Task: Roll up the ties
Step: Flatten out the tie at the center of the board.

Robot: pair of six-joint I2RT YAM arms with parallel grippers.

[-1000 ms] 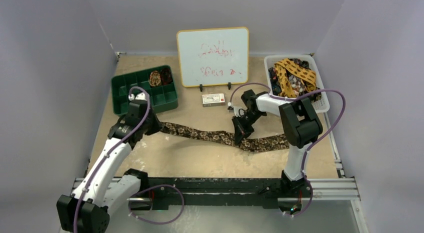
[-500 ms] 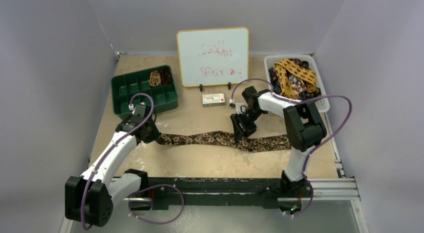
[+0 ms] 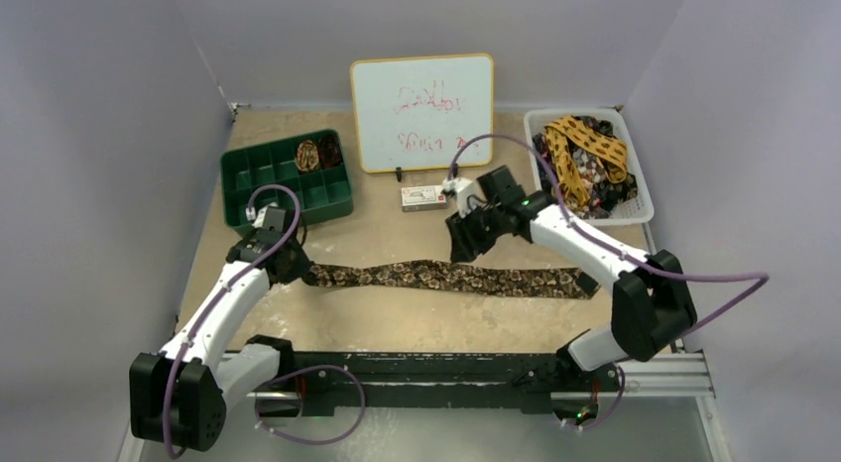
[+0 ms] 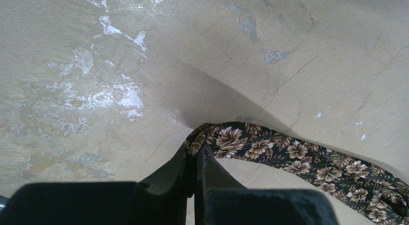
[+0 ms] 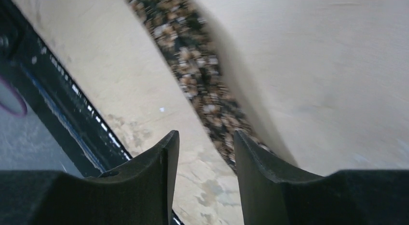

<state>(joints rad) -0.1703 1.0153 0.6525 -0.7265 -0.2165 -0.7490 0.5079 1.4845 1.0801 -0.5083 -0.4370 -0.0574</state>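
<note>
Brown floral-print fabric runs nearly straight across the table (image 3: 397, 323): the tie (image 3: 451, 278) being worked lies flat with its long axis left to right, from the left gripper (image 3: 298, 270) to a wider end near the right arm's elbow. The left gripper is clamped tight on the narrow tip, and the left wrist view shows its fingers (image 4: 185, 174) pressed together with the cloth pinched between them, the strip trailing off to the right. The right gripper (image 3: 462, 241) hangs just behind the middle of the strip and clear of it. Its own blurred camera shows the fingers (image 5: 164, 157) parted a little, nothing between them and the tie (image 5: 202, 75) stretching away below. Any roll would probably have to start at the pinched tip, so the left arm is the one placed for it. A second ago the strip lay in a slack wave with the right gripper down at its middle. Since then the left arm has drawn the tip leftward and the cloth has straightened, while the right arm has let go, risen and swung its elbow out to the right. One coiled tie (image 3: 308, 155) sits in the green tray (image 3: 238, 189); more ties (image 3: 583, 155) wait in the white basket (image 3: 643, 189).
</note>
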